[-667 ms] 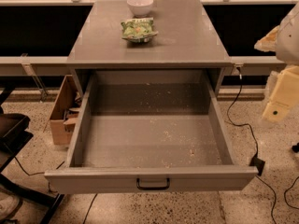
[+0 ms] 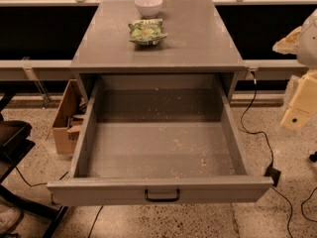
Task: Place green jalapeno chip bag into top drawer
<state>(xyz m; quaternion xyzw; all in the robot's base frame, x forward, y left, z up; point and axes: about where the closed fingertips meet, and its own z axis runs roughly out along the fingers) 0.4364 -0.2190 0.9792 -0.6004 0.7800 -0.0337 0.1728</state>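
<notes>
We see the top drawer [image 2: 158, 152] standing open. Behind it, on the cabinet top [image 2: 203, 43], lies the green jalapeno chip bag [image 2: 146, 32], with a white bowl [image 2: 148, 5] just beyond. Our gripper [image 2: 297, 114] hangs right of the drawer, well apart, and a cardboard box [image 2: 63, 120] sits left.

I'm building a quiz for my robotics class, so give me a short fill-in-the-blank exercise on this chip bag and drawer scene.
1. The green jalapeno chip bag lies on the cabinet top, right in front of the white ____.
2. The top drawer is wide ____, holding only crumbs.
3. The tool hangs at the view's ____ edge, far from the bag.
Missing words: bowl, open, right.
</notes>
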